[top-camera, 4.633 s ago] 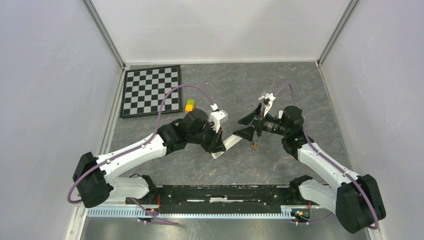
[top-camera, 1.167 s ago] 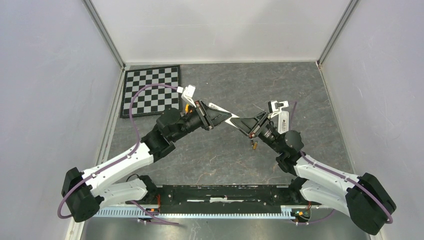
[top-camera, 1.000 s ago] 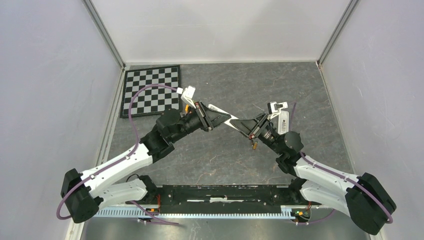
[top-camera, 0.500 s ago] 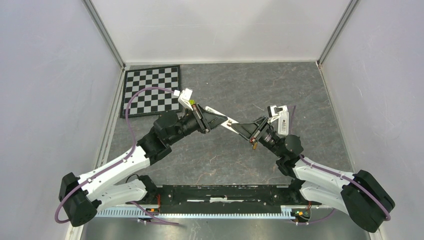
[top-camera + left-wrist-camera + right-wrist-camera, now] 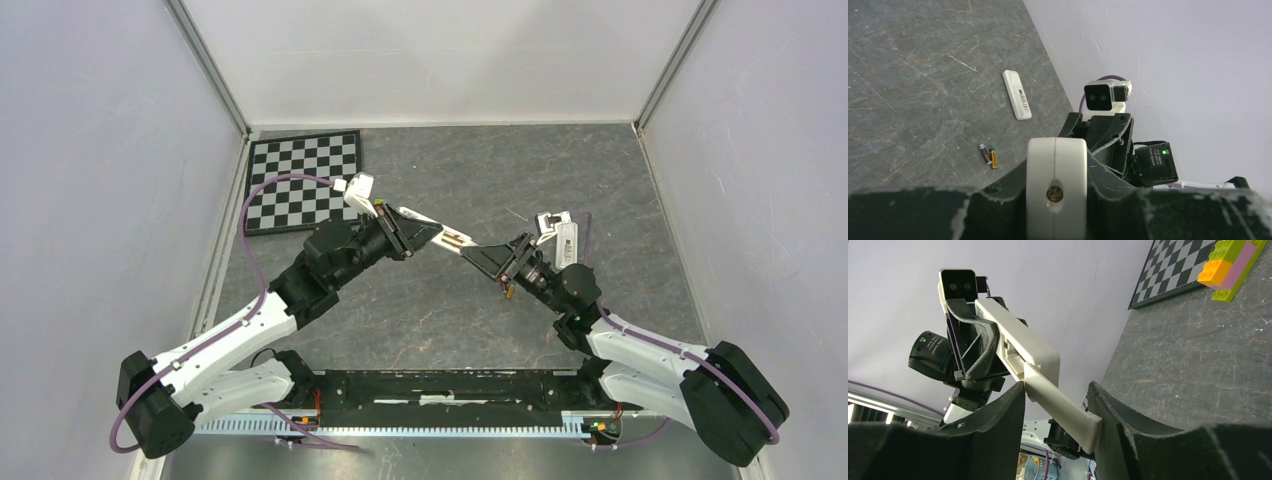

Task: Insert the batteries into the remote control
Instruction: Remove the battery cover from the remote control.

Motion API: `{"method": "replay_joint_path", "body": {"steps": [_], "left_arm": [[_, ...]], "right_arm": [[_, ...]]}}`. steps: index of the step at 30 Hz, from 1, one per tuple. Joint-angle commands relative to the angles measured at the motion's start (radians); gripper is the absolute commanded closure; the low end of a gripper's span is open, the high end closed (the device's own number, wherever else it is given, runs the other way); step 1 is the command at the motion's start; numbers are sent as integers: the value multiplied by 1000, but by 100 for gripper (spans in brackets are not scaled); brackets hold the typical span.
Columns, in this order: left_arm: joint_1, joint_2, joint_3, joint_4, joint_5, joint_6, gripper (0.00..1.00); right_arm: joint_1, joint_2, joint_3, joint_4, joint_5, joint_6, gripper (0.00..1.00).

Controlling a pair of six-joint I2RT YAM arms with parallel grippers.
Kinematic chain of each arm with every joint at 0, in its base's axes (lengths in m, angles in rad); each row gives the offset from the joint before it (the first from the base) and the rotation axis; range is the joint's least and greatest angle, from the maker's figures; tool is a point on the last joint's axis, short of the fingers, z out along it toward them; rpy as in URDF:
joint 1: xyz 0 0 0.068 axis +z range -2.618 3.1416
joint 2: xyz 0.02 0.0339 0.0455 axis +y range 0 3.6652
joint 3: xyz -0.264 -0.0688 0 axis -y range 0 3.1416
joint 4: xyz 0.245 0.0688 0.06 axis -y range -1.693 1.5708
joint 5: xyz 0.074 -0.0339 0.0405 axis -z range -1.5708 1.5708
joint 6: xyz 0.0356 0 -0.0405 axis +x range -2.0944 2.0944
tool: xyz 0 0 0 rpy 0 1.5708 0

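Centre frame: the remote [image 5: 455, 239] held aloft!
Left gripper [image 5: 425, 232] clamps its body, right gripper [image 5: 473, 256] pinches the other end; batteries [image 5: 508, 292] lie just below.

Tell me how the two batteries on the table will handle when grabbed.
The batteries are slim cylinders lying flat, so a nudge would probably roll them. They lie side by side, so pinching one may shift the other. Being tiny, they could slip out of a pinch.
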Motion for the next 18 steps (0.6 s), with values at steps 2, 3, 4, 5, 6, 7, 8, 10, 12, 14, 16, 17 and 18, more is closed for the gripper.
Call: {"method": "replay_joint_path", "body": {"steps": [2,3,4,5,6,7,8,10,12,14,16,17,18], "left_arm": [[2,-10,11,-2,-67,66,98],[2,-12,12,-10,-76,76,98],[2,-14,11,-17,-81,82,98],[2,-15,11,-23,-89,92,98],[2,-14,11,-32,-99,104,98],[2,-13,13,-49,-110,113,98],[2,-13,16,-62,-123,123,98],[4,-12,16,-82,-133,142,98],[3,-12,18,-93,-131,166,98],[3,-18,19,-114,-126,224,98],[3,-33,15,-157,-176,259,98],[3,-43,8,-200,-207,270,98],[2,-53,2,-220,-236,284,98]], "right_arm": [[-1,-13,5,7,6,7,53],[-1,-12,5,0,8,1,55],[-1,-12,5,-11,11,-5,57],[-2,-10,5,-20,12,-11,59],[-2,-8,4,-27,13,-16,62],[-2,-5,4,-33,12,-19,64],[-2,-2,2,-33,11,-22,67],[-2,3,1,-40,8,-32,75],[-2,7,-5,-33,6,-51,90],[-2,13,-9,-40,-1,-65,100],[-2,20,-12,-65,-11,-85,100],[-2,25,-14,-88,-16,-94,100],[-2,29,-18,-101,-17,-105,100]]}}
